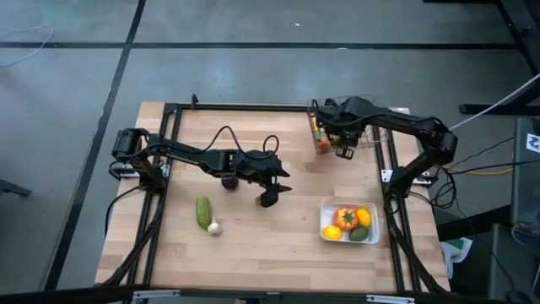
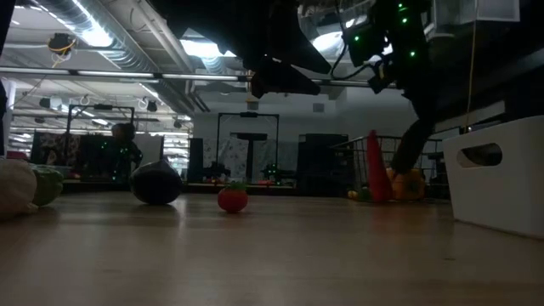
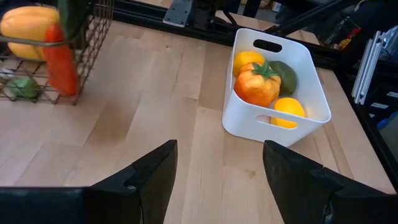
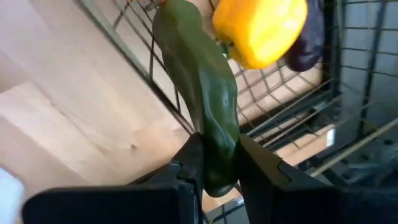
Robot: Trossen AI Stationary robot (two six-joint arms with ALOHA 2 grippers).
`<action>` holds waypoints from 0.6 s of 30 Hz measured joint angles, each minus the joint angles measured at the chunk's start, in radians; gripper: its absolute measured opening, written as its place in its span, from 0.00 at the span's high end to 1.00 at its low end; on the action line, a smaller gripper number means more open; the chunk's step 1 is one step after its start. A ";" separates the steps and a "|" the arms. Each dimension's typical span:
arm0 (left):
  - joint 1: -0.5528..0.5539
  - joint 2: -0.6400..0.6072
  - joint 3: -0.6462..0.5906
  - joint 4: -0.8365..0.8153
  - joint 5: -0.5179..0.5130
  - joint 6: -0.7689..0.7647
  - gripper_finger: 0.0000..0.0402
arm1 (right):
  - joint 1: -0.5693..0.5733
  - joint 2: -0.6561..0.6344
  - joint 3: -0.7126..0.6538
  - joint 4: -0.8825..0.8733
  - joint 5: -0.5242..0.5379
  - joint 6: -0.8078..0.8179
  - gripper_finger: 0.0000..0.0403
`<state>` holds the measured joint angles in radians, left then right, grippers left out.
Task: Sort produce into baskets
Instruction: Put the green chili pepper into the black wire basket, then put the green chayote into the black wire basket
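Right pincer grips a green pepper over the wire basket; releasing it inside comes next. Left pincer hangs unclenched above the desk, empty.

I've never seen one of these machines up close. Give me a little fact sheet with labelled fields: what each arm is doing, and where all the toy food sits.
right gripper: jaws shut on a green pepper, held over the wire basket
left gripper: jaws open, empty, above mid-table
wire basket contents: yellow pepper, carrot, a purple piece
white tray: orange tomato, two yellow fruits, one green fruit
loose on table: cucumber, white garlic, eggplant, small red fruit
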<state>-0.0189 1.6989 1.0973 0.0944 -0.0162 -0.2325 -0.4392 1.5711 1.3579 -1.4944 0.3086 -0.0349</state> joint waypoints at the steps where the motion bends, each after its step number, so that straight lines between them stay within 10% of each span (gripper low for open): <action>1: 0.000 0.000 0.000 0.000 0.000 0.000 0.42 | 0.000 0.006 0.000 0.000 -0.007 0.000 0.82; 18: 0.004 -0.007 0.000 -0.009 0.000 0.009 0.42 | 0.000 0.018 0.000 0.024 -0.004 0.002 0.59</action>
<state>-0.0150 1.6922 1.0970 0.0858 -0.0162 -0.2233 -0.4393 1.5887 1.3579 -1.4704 0.3042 -0.0331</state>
